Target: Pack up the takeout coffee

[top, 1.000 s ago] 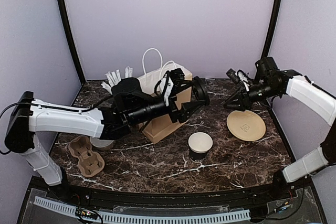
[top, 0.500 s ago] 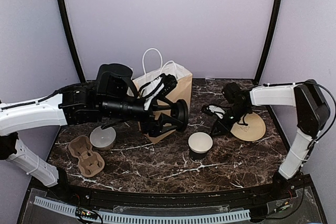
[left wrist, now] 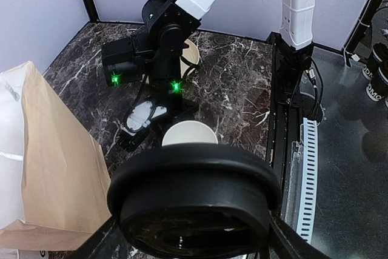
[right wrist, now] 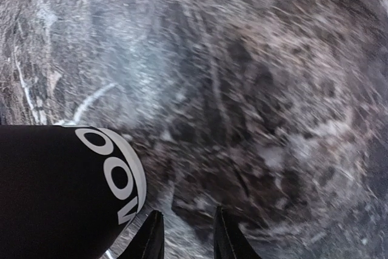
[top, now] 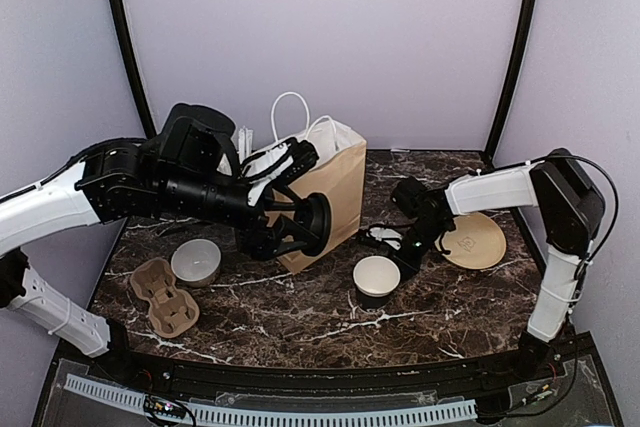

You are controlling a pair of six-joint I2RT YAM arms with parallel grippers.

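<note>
Top view: the left gripper (top: 303, 226) clamps the black lid (top: 320, 222) in front of the brown bag (top: 335, 187). The open black cup (top: 377, 278) stands right of the bag's near corner, with the right gripper (top: 384, 243) just beside its far rim. Left wrist: the lid fills the foreground and the cup's rim shows beyond its edge. Right wrist: the fingertips are narrowly parted over bare marble, gripping nothing, with the cup wall close at left.

Seen from the left wrist, the black lid (left wrist: 194, 204) runs off the bottom edge and covers the near rim of the black cup (left wrist: 189, 133). From the right wrist the worktop (right wrist: 242, 89) is blurred, and the cup is cut by the left and bottom edges.
</note>
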